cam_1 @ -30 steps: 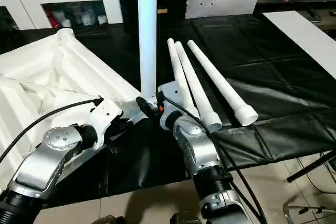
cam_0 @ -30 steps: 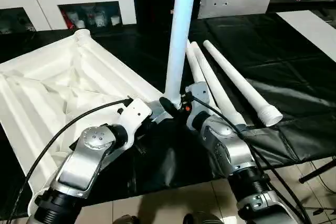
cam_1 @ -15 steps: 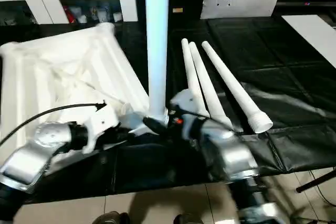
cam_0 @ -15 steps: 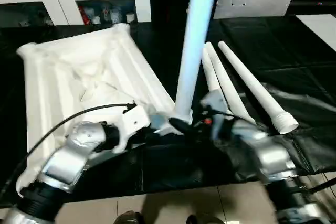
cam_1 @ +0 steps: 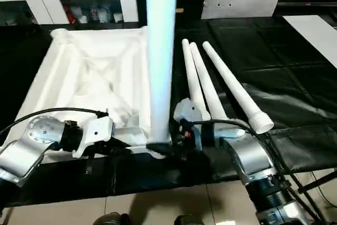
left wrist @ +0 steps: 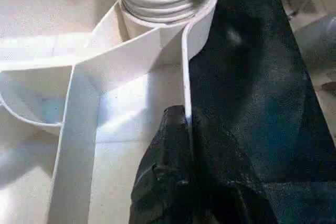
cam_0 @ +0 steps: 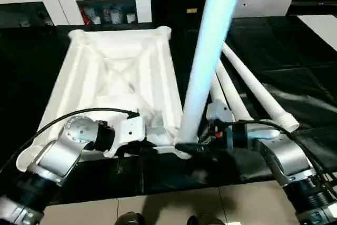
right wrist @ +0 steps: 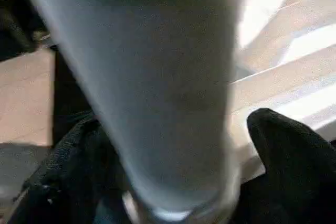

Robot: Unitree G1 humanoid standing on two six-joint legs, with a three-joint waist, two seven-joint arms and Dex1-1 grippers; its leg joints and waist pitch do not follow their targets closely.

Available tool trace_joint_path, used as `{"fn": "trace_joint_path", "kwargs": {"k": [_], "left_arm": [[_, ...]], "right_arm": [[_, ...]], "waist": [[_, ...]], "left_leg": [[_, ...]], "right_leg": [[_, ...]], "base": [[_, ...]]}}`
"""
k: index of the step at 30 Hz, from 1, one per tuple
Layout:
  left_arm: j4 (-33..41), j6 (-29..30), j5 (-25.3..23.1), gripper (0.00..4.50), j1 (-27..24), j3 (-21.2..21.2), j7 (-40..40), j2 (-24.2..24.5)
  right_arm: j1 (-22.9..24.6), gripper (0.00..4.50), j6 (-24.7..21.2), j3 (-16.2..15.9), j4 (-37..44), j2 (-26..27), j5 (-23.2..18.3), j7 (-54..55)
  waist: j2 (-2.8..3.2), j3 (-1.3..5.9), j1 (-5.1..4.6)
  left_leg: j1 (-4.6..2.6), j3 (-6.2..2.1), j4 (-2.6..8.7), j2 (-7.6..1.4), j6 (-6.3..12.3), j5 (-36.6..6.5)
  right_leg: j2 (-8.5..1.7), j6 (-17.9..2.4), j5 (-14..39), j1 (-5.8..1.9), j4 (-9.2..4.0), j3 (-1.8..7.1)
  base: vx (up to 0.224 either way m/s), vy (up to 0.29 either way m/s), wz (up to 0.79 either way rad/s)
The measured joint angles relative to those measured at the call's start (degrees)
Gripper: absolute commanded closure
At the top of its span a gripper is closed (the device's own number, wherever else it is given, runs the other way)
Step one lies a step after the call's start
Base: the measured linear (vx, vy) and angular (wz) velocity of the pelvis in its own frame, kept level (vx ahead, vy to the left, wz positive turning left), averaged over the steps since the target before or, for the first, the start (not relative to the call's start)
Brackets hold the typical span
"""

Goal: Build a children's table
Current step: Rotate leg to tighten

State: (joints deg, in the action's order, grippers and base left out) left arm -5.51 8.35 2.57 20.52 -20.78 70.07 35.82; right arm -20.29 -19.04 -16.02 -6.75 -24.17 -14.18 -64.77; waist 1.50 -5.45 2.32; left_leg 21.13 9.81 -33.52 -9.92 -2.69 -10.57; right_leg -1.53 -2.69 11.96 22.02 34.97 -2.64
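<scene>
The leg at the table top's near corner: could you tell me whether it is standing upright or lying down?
Upright. The leg rises steeply from the corner socket of the upturned table top, while three other legs lie flat on the black cloth beside it.

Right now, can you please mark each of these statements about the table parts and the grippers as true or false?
1. The table top lies with its ribbed underside up. True.
2. All four legs lie flat on the black cover. False: one leg stands upright in a corner socket; three legs lie beside the top.
3. The left gripper pinches the top's thin edge wall. True.
4. The right gripper holds nothing near it. False: its fingers straddle the upright leg's base.
</scene>
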Motion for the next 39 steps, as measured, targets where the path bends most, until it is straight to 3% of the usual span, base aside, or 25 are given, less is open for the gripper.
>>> {"fn": "trace_joint_path", "kwargs": {"k": [13,22,25,28,33,36,39], "left_arm": [[-1.6,-2.5,0.1,4.50,0.5,-0.2,1.7,0.2],[-1.4,-2.1,0.6,4.50,0.0,0.2,1.9,0.4],[1.2,1.5,1.5,4.50,-2.4,2.2,0.1,0.0],[2.6,7.3,1.2,4.50,-3.4,4.6,-4.7,-1.1],[5.1,18.1,-0.9,4.50,-4.4,7.8,-19.0,-10.7],[6.6,23.8,-3.4,4.50,-4.1,8.3,-27.6,-17.1],[7.6,26.6,-4.5,4.50,-3.8,8.4,-31.2,-19.6]], "right_arm": [[0.0,1.62,-1.1,-0.3,0.0,-0.9,-0.8,-2.0],[0.5,1.74,-1.2,-0.3,0.3,0.1,-0.8,-1.6],[2.3,1.75,-0.7,0.0,1.4,2.8,-0.2,2.1],[2.4,1.75,0.0,1.6,-0.7,8.2,1.5,10.1],[-2.1,1.76,1.4,7.3,-10.7,18.9,3.5,27.4],[-5.5,1.76,3.1,9.0,-15.9,22.6,5.0,36.2],[-6.8,1.76,3.8,9.4,-17.7,24.1,5.9,40.0]], "waist": [[0.00,0.00,0.21],[0.00,0.00,0.08],[0.01,0.06,-0.35],[0.09,0.04,-1.78],[0.21,-0.08,-3.51],[0.23,-0.06,-3.52],[0.25,-0.04,-3.38]], "left_leg": [[0.00,0.00,-0.01,0.00,0.00,0.0],[-0.01,0.00,0.01,-0.01,0.00,0.0],[-0.08,0.01,0.07,-0.03,-0.01,0.0],[-0.28,0.02,0.01,-0.06,-0.11,0.1],[-0.41,0.00,-0.23,-0.05,-0.12,0.1],[-0.41,0.00,-0.27,0.01,-0.11,0.1],[-0.33,0.00,-0.26,0.03,-0.10,0.1]], "right_leg": [[0.00,0.0,0.0,0.00,0.00,0.00],[0.00,0.0,0.0,0.00,0.00,-0.01],[0.02,0.0,0.0,-0.01,0.01,0.00],[0.05,-0.1,-0.1,-0.03,0.12,0.02],[0.01,0.0,0.0,-0.01,0.10,0.01],[0.00,0.0,0.0,-0.05,0.05,0.09],[-0.01,0.0,0.0,-0.05,0.04,0.11]], "base": [[0.000,0.000,0.00],[0.000,0.000,0.00],[0.000,0.000,0.00],[0.000,0.000,0.00],[0.000,0.000,0.00],[0.000,0.000,0.00],[0.000,0.000,0.00]]}}
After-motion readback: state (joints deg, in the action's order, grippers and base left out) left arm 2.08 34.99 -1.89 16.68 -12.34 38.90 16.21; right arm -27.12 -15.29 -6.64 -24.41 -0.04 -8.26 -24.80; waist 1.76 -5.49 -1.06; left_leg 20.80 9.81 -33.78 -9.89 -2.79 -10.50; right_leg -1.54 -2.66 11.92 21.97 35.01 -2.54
